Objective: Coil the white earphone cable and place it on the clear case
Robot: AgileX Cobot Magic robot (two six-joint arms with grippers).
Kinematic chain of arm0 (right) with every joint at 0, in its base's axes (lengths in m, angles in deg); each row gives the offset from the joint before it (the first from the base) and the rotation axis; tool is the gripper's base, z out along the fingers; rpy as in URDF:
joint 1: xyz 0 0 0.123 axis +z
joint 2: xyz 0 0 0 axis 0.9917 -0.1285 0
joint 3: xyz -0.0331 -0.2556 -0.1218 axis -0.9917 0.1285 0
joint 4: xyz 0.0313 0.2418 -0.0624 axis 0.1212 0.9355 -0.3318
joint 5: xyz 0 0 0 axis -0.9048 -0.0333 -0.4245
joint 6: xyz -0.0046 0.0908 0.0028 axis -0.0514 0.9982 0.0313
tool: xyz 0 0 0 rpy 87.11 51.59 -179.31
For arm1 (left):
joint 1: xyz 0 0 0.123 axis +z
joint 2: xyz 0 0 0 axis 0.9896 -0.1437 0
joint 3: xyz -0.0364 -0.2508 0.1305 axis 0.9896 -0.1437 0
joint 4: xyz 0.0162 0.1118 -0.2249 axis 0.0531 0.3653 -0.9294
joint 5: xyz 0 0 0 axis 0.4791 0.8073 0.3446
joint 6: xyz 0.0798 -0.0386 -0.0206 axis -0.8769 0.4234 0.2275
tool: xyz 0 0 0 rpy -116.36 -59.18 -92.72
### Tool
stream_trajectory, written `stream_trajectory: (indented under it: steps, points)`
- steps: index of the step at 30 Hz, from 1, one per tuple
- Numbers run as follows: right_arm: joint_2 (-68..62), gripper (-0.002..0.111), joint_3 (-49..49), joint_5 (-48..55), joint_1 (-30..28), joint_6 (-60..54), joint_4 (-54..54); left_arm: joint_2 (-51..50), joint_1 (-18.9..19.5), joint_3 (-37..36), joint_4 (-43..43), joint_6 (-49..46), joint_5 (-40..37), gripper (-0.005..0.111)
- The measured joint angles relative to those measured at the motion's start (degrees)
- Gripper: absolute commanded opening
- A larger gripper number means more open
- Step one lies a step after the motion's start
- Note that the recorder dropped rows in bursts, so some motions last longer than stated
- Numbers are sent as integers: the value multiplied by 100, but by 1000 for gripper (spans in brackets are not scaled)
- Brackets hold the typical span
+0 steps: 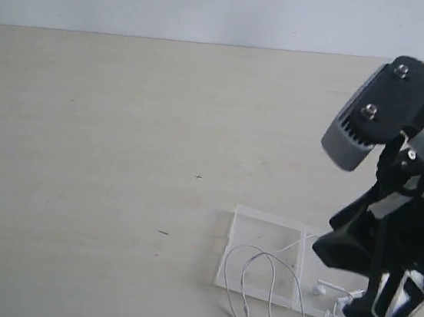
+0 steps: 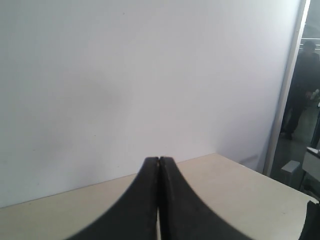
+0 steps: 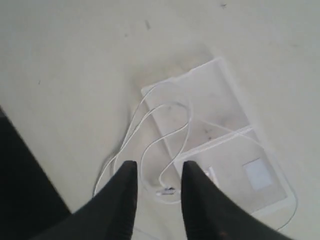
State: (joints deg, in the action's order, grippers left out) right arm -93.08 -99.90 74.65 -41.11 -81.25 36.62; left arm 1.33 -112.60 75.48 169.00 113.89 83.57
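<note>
The right gripper [image 3: 159, 172] hangs with its jaws parted a modest way, gripping nothing. The white earphone cable [image 3: 187, 117] lies in loose loops below and ahead of the tips, mostly over the clear case [image 3: 225, 85]. One end of it, perhaps an earbud, shows in the gap between the jaws. The left gripper [image 2: 159, 162] has its jaws pressed together, empty.

The white earphone cable [image 1: 271, 278] lies loosely looped, partly over the flat-open clear case [image 1: 265, 231].

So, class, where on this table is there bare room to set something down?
Bare table left of the clear case and behind it, up to the wall. Crowded where the white earphone cable loops over the case beside the right arm.
</note>
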Motion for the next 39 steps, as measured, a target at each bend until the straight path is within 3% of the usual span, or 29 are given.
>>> stream_trajectory:
  steps: [3,9,12,17,23,28,35,39]
  points:
    - [-261,52,0,410,0,-628,272,0,0,0,0,0,0,0]
    - [-618,53,150,734,0,-2070,945,0,0,0,0,0,0,0]
    - [-683,53,616,553,126,-2271,1150,0,0,0,0,0,0,0]
    - [-927,53,1168,-228,863,-885,738,0,0,0,0,0,0,0]
    - [-1465,53,1179,-678,1488,-466,211,0,0,0,0,0,0,0]
    - [-2165,53,1179,-1112,1630,531,-110,0,0,0,0,0,0,0]
    - [-2450,54,1179,-1509,1643,632,214,0,0,0,0,0,0,0]
    - [-2483,60,1179,-1826,1643,657,380,0,0,0,0,0,0,0]
